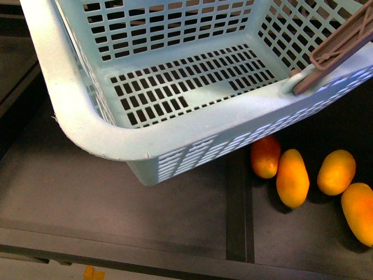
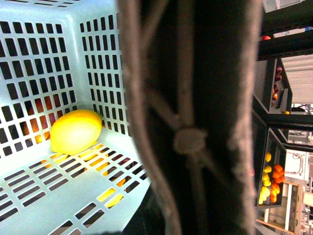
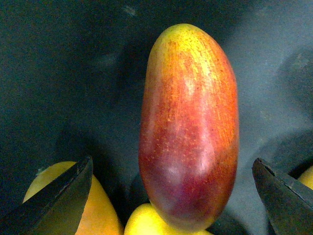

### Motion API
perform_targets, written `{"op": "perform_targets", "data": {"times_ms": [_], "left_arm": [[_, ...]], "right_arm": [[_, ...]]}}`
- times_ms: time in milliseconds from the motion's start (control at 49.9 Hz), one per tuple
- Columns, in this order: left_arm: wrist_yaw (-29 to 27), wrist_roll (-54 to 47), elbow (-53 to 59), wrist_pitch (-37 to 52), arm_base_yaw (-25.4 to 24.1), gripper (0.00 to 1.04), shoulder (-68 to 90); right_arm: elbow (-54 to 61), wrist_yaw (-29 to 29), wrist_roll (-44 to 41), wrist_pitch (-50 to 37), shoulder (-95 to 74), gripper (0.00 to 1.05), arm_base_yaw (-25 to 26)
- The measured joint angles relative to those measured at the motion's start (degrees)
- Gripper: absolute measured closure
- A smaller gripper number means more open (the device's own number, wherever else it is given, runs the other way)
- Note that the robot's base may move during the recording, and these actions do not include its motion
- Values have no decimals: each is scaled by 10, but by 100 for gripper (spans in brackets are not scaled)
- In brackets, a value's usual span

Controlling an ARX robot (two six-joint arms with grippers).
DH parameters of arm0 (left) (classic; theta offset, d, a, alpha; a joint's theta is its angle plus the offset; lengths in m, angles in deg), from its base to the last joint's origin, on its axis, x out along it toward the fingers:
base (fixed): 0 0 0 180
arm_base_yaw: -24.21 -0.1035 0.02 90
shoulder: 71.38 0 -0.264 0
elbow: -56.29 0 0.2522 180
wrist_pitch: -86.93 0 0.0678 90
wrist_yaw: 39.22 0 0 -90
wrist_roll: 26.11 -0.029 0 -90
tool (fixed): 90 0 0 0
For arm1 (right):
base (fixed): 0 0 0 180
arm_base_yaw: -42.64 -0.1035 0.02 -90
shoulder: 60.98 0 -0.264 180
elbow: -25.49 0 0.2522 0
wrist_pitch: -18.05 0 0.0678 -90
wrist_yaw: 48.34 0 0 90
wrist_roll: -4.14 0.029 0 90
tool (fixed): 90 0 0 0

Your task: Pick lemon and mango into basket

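Dark-red mango [image 3: 188, 127] within the wide-spread right tool [image 3: 171, 166]; yellow lemon [image 2: 76, 131] in aqua basket [image 1: 78, 119].

Basket handle [image 2: 188, 139], close and blurred

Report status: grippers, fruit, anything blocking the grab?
Right gripper open, straddling dark red oval mango, not gripped. Small yellow lemon already in light aqua-blue plastic basket. Left gripper not visible. Yellow-orange fruits crowd mango's end.
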Motion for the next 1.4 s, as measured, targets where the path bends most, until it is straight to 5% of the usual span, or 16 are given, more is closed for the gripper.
{"op": "perform_targets", "data": {"times_ms": [602,903,1404], "left_arm": [[2,0,0,0,0,101,0],[2,0,0,0,0,101,0],[2,0,0,0,0,101,0]], "right_arm": [[-111,16,-1,52,-76,9,5],[-116,-9,-36,45,-76,43,17],[10,-94,-180,3,136,45,123]]}}
